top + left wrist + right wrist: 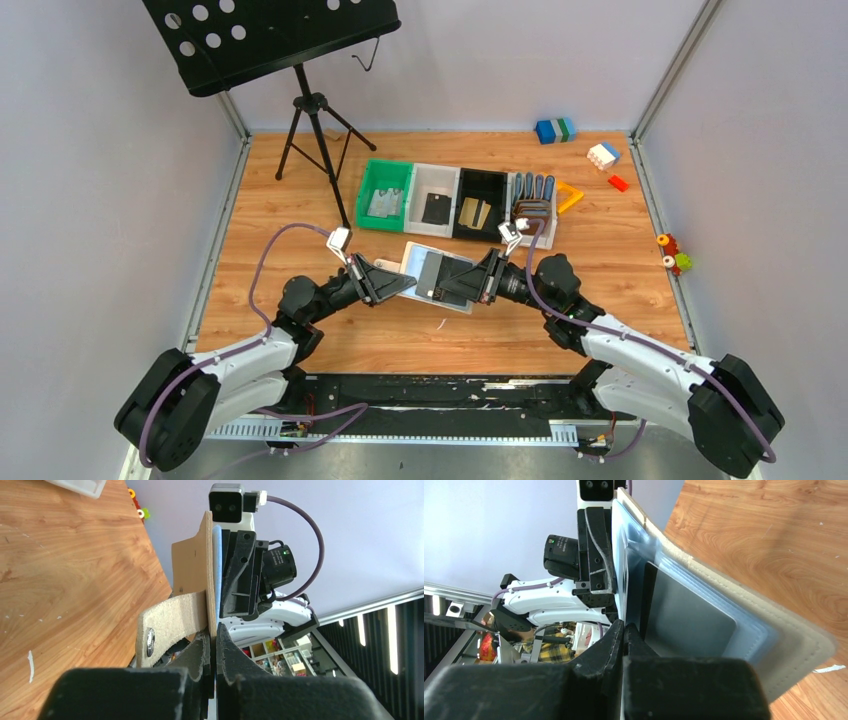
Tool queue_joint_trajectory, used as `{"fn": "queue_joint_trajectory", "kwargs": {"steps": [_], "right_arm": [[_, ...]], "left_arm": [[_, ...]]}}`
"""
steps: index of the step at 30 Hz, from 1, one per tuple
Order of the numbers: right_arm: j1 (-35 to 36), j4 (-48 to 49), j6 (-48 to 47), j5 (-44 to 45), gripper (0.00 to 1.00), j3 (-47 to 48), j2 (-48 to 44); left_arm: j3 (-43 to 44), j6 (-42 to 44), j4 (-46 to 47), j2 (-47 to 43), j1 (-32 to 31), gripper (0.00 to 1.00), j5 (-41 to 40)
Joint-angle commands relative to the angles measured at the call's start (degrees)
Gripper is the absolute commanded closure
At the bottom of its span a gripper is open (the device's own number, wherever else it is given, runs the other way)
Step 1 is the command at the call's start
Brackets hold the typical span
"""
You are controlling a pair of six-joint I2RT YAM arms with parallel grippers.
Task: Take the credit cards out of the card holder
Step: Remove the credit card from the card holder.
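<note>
Far left, black music stand point(270, 40) on a tripod at the back of the wooden surface point(300, 340). Back row, left to right: green bin point(372, 185) with a silvery grey card point(385, 203), clear bin point(420, 185) with a black card point(436, 208), black bin point(492, 190) with a gold card point(475, 212), then a clear bin of blue-handled tools point(533, 205); toy blocks point(603, 155) further right. Near row: left pincer point(212, 642) clamped on the edge of the card holder point(412, 258), with the beige strap tab point(170, 625) and its snap lying against the outer finger. The card holder is open, pale blue-grey inside facing up, spanned between the two arms mid-surface; whether it rests on the wood or hangs just above it cannot be told from overhead. A grey card point(689, 622) and a black one sit tucked in its inner pocket. Right pincer point(623, 630) has its fingers together at the holder's opposite edge, apparently pinching the thin lip of the blue-grey pocket layer just beside the cards; the contact is hard to read.
</note>
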Motion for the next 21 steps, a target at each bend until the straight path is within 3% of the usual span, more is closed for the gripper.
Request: {"fn": "queue_joint_trajectory", "kwargs": {"steps": [1, 6, 9, 14, 21], "right_arm": [[-0.9, -4.9, -2.2, 1.7, 1.0, 1.2, -1.7], [-1.8, -22.8, -8.5, 9.2, 1.0, 6.3, -4.1], [-2.4, -29.4, -12.4, 11.9, 1.0, 10.1, -3.8], [-2.8, -35.9, -17.7, 15.8, 1.0, 17.8, 2.1], [-4.1, -44.5, -24.3, 20.4, 1.0, 35.6, 18.3]], "left_arm": [[-0.7, 1.5, -0.8, -2.6, 1.1, 1.0, -3.3], [3.8, 15.9, -32.6, -10.1, 2.6, 1.0, -8.2], [5.8, 22.1, -42.8, -12.5, 3.6, 1.0, -10.9], [6.9, 28.6, -48.6, -10.5, 3.7, 1.0, -11.8], [7.4, 35.0, -54.0, -10.6, 3.7, 1.0, -14.0]]}}
